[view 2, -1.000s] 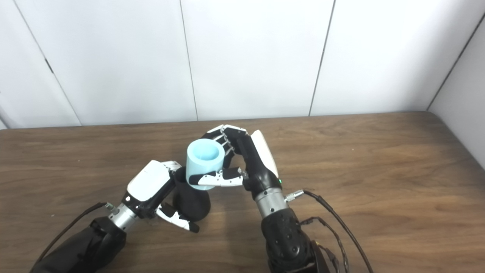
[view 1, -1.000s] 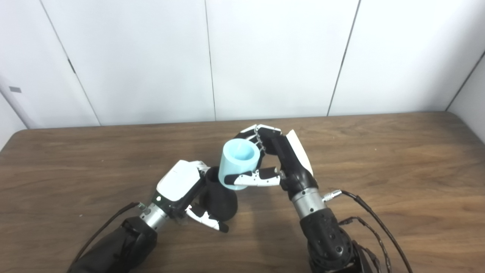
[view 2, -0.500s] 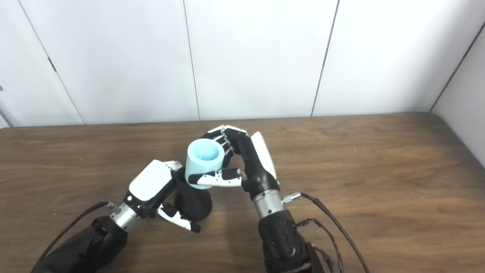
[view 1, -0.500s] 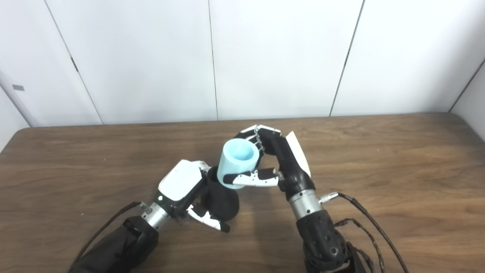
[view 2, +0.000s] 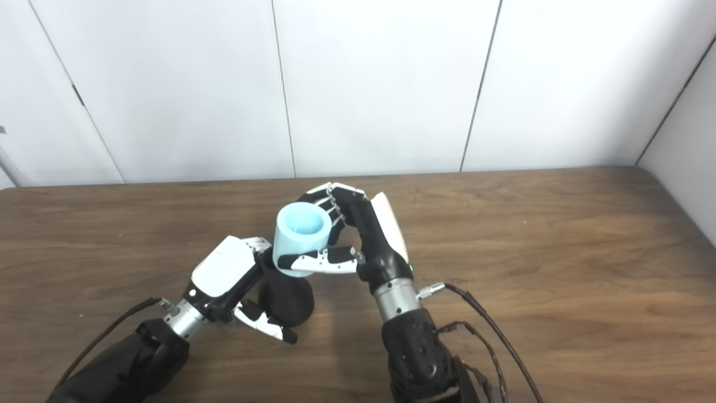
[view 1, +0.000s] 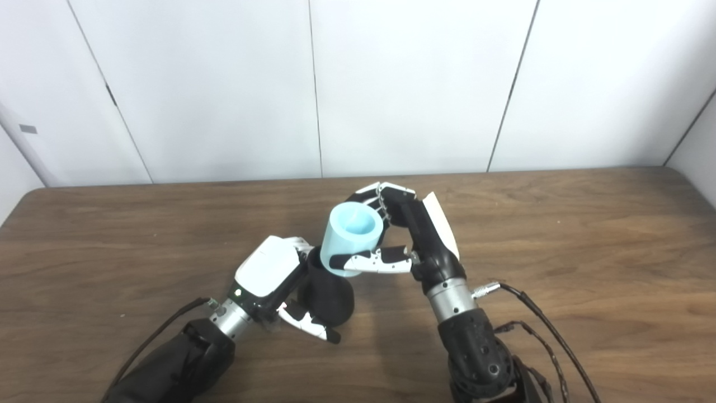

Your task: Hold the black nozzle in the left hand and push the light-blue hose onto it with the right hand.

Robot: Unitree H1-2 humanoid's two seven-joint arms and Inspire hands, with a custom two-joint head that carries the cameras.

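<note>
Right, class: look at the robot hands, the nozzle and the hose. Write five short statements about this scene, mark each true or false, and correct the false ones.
1. The left robot hand holds the black nozzle. True.
2. The hose lies flat on the table. False: the right robot hand holds it above the table, its open end facing up.
3. The hose is light blue. True.
4. The right robot hand is open and holds nothing. False: its fingers and thumb are shut on the hose.
5. The hose's lower end is at the top of the nozzle. True, though how far it is pushed on cannot be seen.
</note>
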